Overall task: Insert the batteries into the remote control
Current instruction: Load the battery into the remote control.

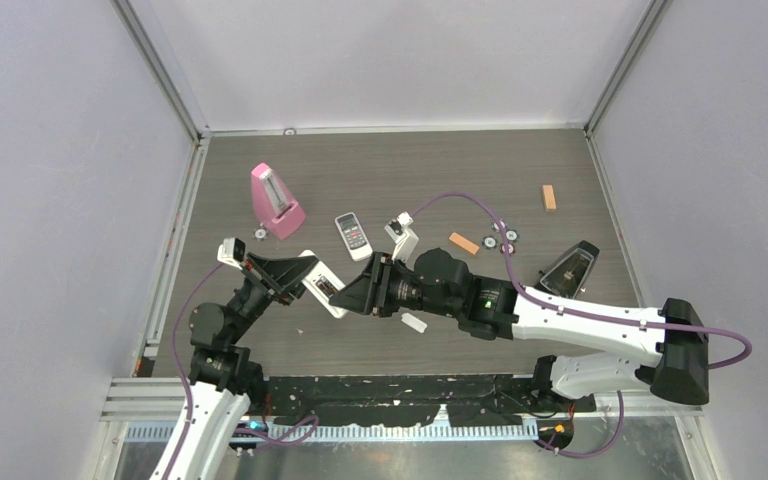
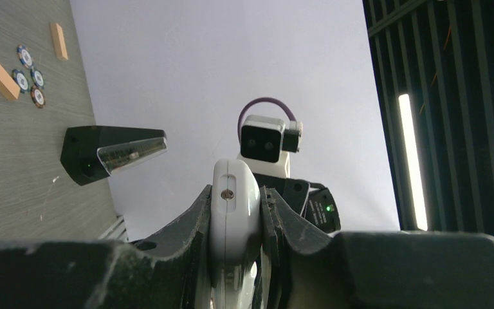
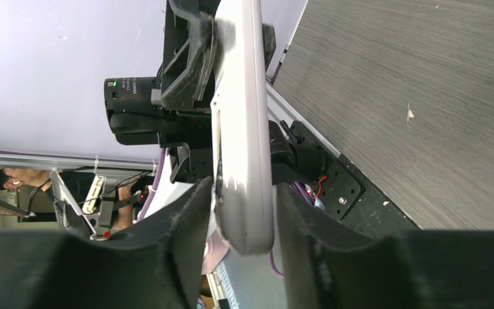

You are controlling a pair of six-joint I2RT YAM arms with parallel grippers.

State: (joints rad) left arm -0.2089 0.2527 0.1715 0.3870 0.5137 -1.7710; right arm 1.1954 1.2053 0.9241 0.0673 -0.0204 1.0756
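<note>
One remote control (image 1: pixel 322 289), long axis diagonal

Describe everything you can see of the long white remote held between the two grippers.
The remote control is a long, slim white bar, plastic by its look, with rounded corners and a small screw in one end face. It is held above the table, edge-on to both wrist cameras, bridging the two arms. The left gripper clamps one end. The right gripper flanks the other end and is opening. An open battery bay can be made out, but no buttons.
</note>
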